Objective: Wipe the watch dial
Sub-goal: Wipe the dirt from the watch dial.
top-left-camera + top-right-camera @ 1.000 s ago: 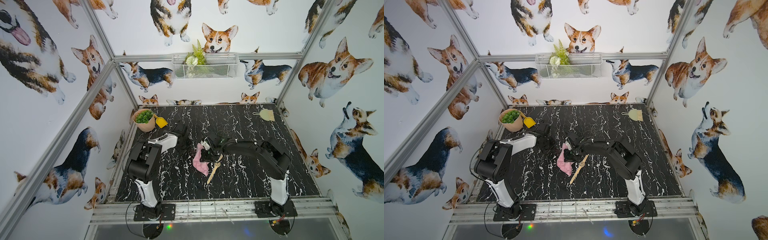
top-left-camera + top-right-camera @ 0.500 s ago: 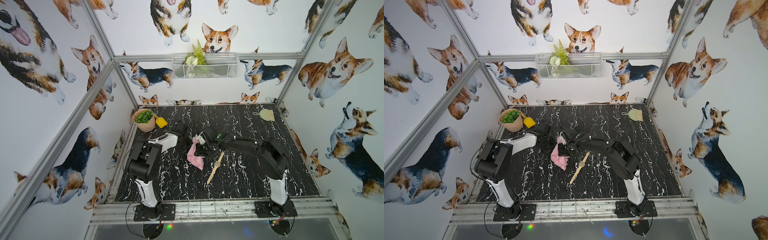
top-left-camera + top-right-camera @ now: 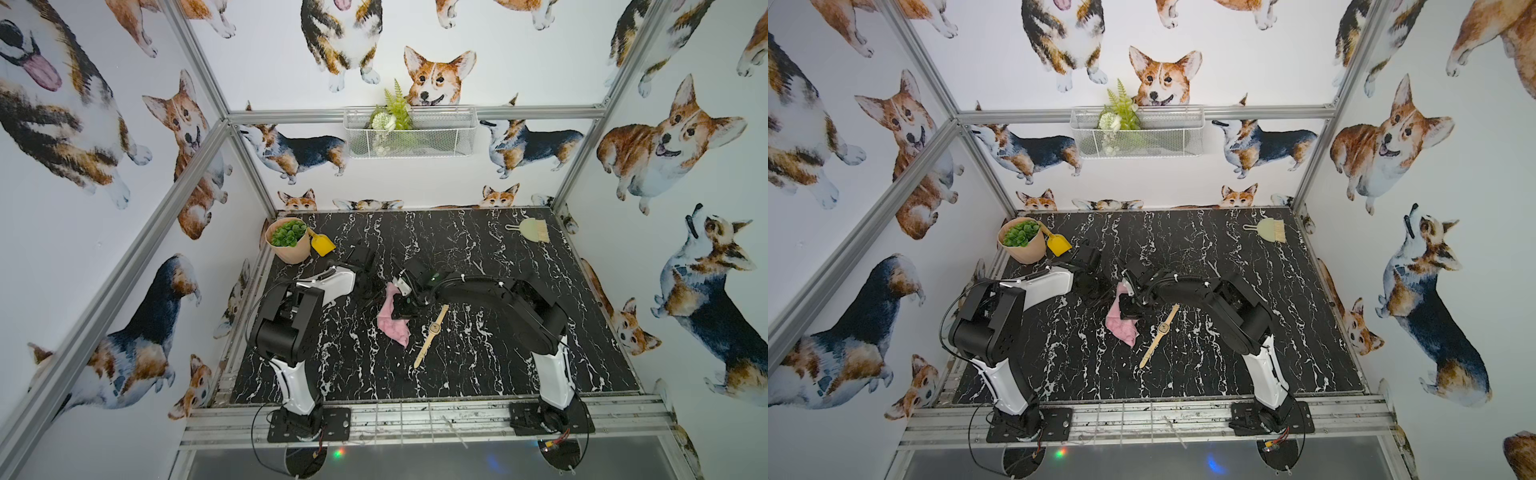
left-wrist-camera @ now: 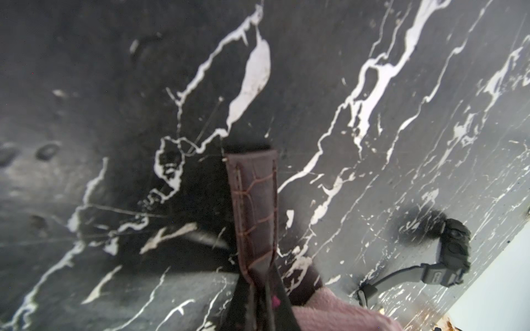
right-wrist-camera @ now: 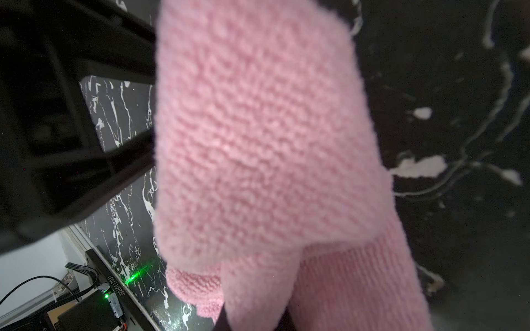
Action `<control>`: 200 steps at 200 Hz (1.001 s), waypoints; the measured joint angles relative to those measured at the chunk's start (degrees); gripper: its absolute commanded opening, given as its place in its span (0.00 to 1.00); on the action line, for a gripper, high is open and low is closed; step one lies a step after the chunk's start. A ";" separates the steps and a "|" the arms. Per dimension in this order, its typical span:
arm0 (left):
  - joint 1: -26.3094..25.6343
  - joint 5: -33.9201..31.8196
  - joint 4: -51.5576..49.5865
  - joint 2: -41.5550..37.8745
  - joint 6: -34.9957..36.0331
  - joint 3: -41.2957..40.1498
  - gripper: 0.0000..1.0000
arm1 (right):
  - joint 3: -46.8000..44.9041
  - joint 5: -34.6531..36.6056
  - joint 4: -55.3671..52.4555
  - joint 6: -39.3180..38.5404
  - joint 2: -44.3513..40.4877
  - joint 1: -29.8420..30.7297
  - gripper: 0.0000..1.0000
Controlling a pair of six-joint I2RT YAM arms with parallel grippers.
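A tan watch (image 3: 434,328) lies flat on the black marble table (image 3: 498,374), its dial facing up, seen in both top views (image 3: 1163,328). My right gripper (image 3: 401,309) hangs just left of it, shut on a pink cloth (image 3: 390,324) that droops to the table. The cloth (image 5: 266,143) fills the right wrist view and hides the right gripper (image 5: 253,321). My left gripper (image 4: 262,275) is shut on a brown watch strap (image 4: 253,200) that sticks out over the table. Its dial is hidden. The cloth (image 4: 329,312) sits right beside those jaws.
A plant pot (image 3: 289,240) and a yellow scoop (image 3: 322,245) stand at the back left, and a small brush (image 3: 532,230) lies at the back right. A wire basket (image 3: 409,133) hangs on the back wall. My black right arm reaches over the table.
Half a second ago my right gripper had carried the cloth back toward the left gripper. It has since come forward and down again. The tan watch has not moved.
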 measured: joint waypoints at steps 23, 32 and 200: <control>0.00 0.00 0.15 0.00 0.00 -0.13 0.00 | -2.67 -0.35 2.84 0.17 -1.14 -0.07 0.00; 0.00 0.02 0.20 0.00 0.00 -0.15 0.00 | -3.80 -0.39 3.89 0.20 -1.64 -0.07 0.00; 0.04 0.13 0.87 -0.28 -0.94 -0.63 0.00 | 1.64 1.88 -2.58 -1.88 -1.14 -0.26 0.00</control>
